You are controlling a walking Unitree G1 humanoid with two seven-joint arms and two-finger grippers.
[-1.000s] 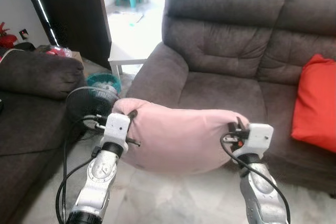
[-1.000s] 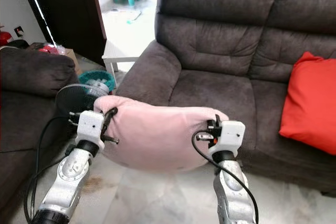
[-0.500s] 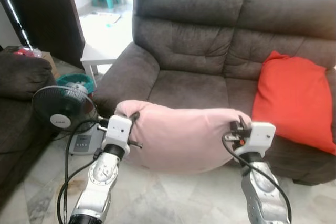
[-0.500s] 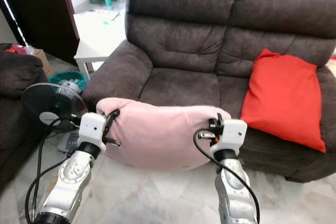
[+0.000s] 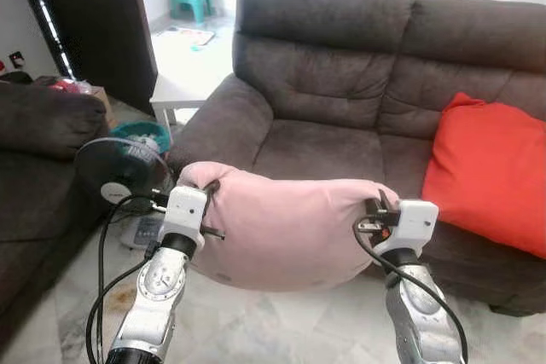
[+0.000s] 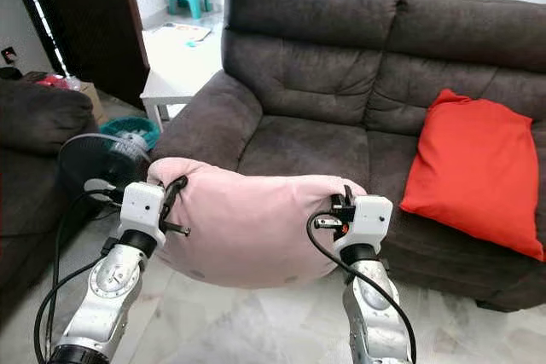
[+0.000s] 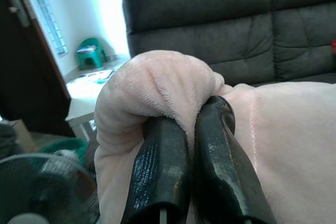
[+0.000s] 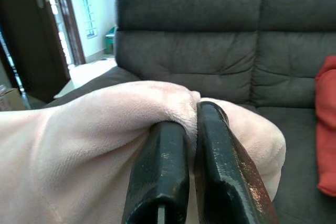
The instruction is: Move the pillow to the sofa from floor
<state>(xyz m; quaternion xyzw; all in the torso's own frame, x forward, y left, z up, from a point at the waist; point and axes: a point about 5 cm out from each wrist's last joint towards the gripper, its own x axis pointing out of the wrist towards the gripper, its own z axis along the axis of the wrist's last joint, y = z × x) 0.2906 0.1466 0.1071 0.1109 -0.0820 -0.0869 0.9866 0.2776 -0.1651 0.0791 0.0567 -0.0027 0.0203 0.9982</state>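
Left gripper [image 5: 210, 202]: in the left eye view, fingers pinched together on the left end of the pink pillow [image 5: 286, 223], holding it up off the floor [image 5: 256, 330].
Right gripper [image 5: 375, 210]: clamped on the pillow's right end, level with the left gripper; the pillow hangs stretched between the two.
Sofa [image 5: 341, 100]: dark grey, just beyond both grippers; its seat lies behind the pillow.
Red cushion [image 5: 486, 168]: on the sofa seat, beyond and to the right of the right gripper, apart from the pillow.
Fan [image 5: 119, 172]: on the floor just left of the left gripper.
White worktop [image 5: 183, 95]: farther off, past the fan, beside the sofa arm.

Right eye view: same scene, both grippers closed on the pillow ends, pillow in the air before the sofa front.

Left wrist view: two black fingers [image 7: 163, 177] nearly touching, a fold of pink plush bunched over their tips; sofa back ahead.

Right wrist view: fingers [image 8: 163, 171] pressed close with a pillow fold squeezed between them; sofa ahead, red cushion at the edge.
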